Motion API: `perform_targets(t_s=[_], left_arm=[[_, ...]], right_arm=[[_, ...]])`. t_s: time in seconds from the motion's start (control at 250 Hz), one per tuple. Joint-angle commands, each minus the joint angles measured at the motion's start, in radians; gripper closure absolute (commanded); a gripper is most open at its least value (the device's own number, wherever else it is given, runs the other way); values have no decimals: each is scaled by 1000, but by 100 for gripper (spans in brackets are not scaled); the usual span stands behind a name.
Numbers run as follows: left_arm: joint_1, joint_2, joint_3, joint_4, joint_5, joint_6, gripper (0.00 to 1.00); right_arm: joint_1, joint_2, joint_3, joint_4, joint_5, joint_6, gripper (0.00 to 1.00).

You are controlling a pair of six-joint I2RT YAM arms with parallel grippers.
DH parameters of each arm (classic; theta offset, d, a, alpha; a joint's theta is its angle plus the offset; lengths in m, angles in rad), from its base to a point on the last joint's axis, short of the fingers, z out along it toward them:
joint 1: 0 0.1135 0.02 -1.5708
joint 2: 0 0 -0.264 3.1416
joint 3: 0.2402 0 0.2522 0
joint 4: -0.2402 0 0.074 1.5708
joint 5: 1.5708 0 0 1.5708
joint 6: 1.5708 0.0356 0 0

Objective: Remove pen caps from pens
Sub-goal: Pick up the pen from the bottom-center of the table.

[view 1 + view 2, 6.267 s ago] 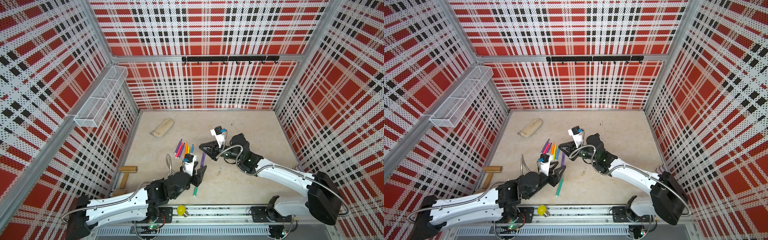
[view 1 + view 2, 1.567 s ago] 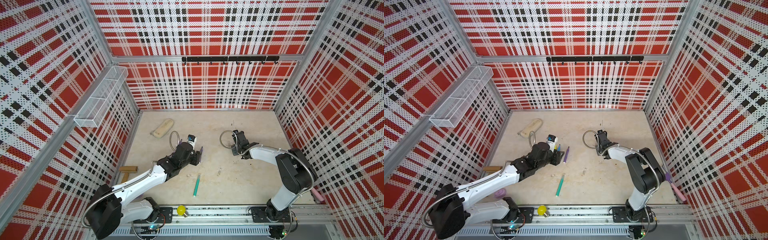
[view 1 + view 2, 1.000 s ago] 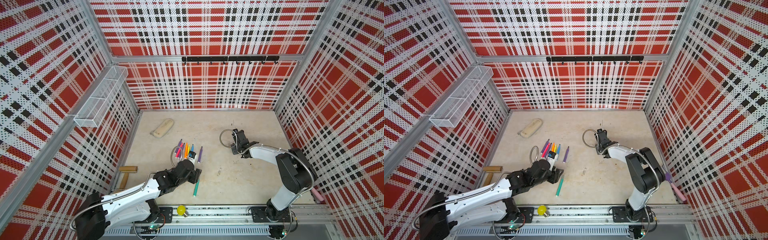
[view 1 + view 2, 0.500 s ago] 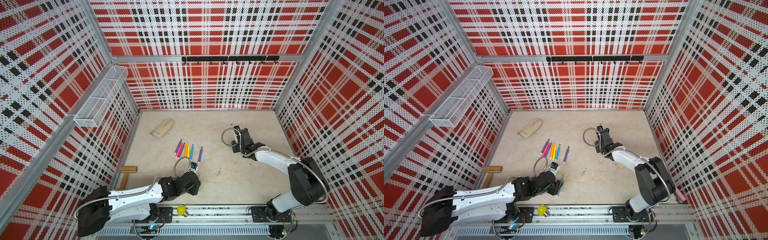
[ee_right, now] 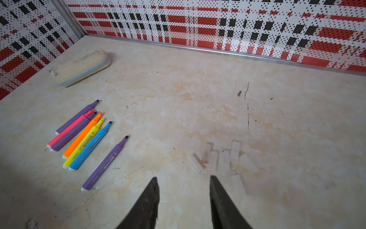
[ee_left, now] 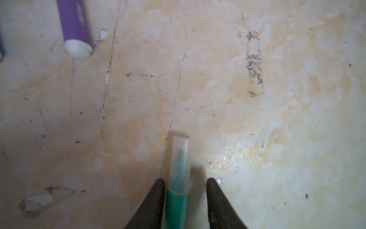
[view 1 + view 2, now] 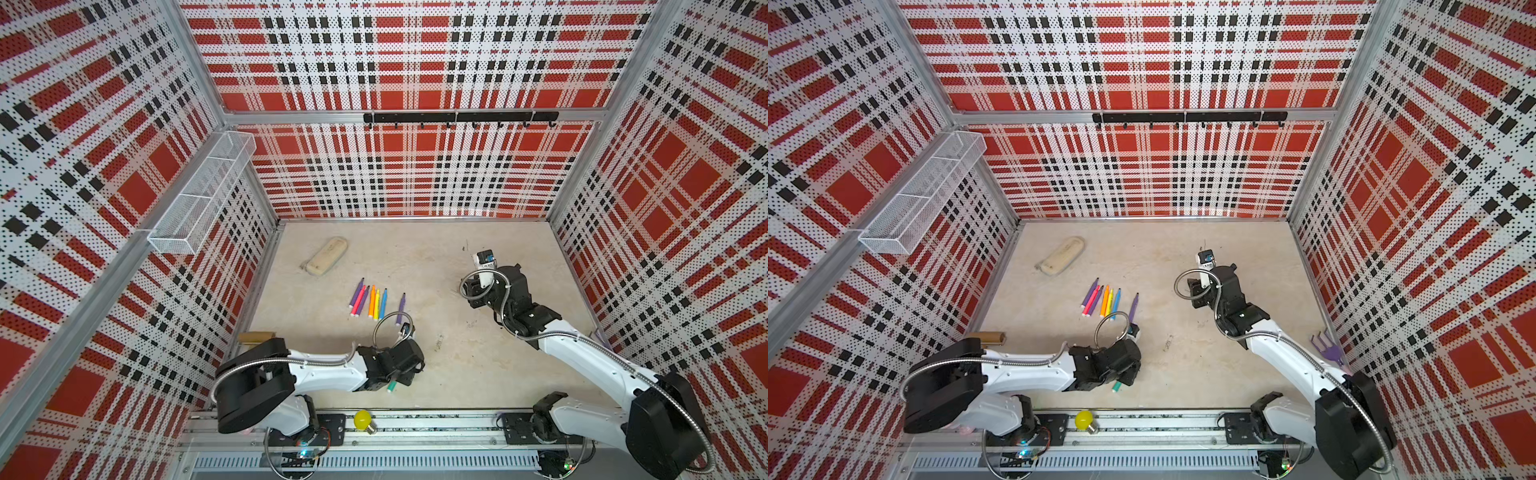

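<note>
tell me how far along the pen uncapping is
Done: seven slim marker pens in purple, pink, orange, yellow and blue lie with tips bare, and a cluster of pale see-through caps lies in front of the open, empty right gripper. In hand: the left gripper straddles the teal marker pen, not yet clamped. Left: its frosted cap is still on.

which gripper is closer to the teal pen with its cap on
Left. The left gripper straddles the teal pen, one finger on each side of its barrel just behind the cap. The right gripper hangs open far across the table, by the loose pen caps.
</note>
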Motion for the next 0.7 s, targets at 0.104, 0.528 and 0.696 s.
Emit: perform_targets(t_s=[0.104,0.528,0.696], left_arm=[[-42,105,8,-120,14,-55,53],[-80,-193,-60,-308,-48,-93,49],[-93,-241,-86,-315,-17,-79,49]], right_arm=[[0,-27,-11,40,-19,16,55],[0,-36,-12,31,-12,16,54],[0,-50,-13,27,-2,17,54]])
